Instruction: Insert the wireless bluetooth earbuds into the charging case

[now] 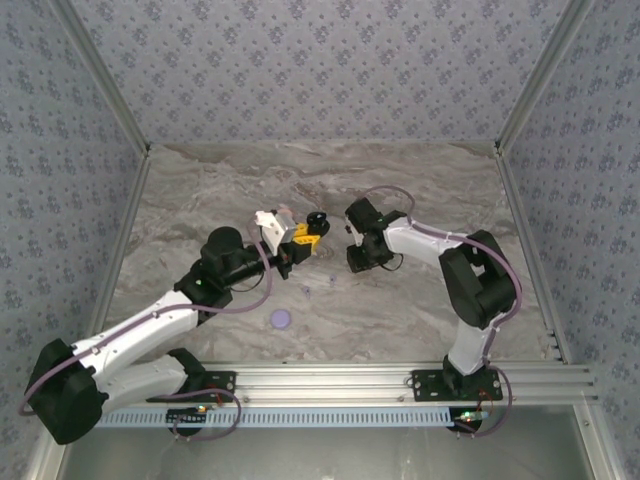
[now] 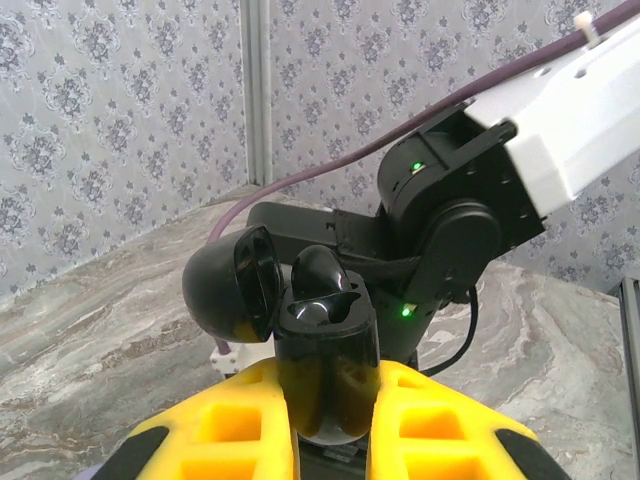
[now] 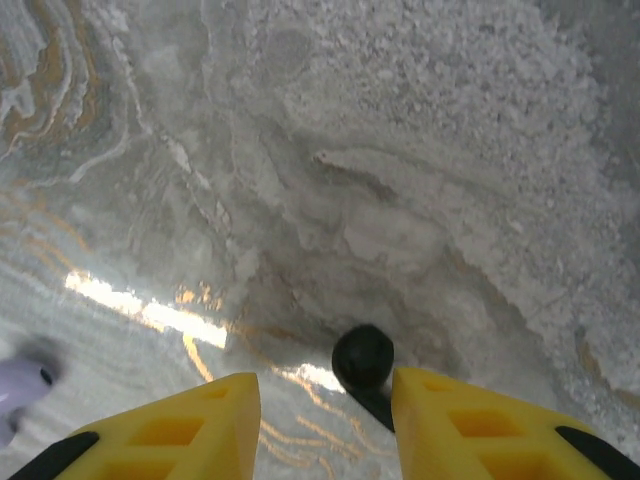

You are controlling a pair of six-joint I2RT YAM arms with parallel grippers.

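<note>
My left gripper is shut on the black charging case, holding it upright above the table. The case's lid is flipped open to the left. One black earbud stands in a slot of the case, and the slot beside it looks empty. From above, the case hangs at the table's middle, with my right gripper just to its right. My right gripper is open and low over the table. A second black earbud lies against its right finger. A lavender earbud lies at the left.
A round lavender disc lies on the marble table in front of the left arm. Two tiny lavender specks lie between the disc and the grippers. Patterned walls enclose the table on three sides.
</note>
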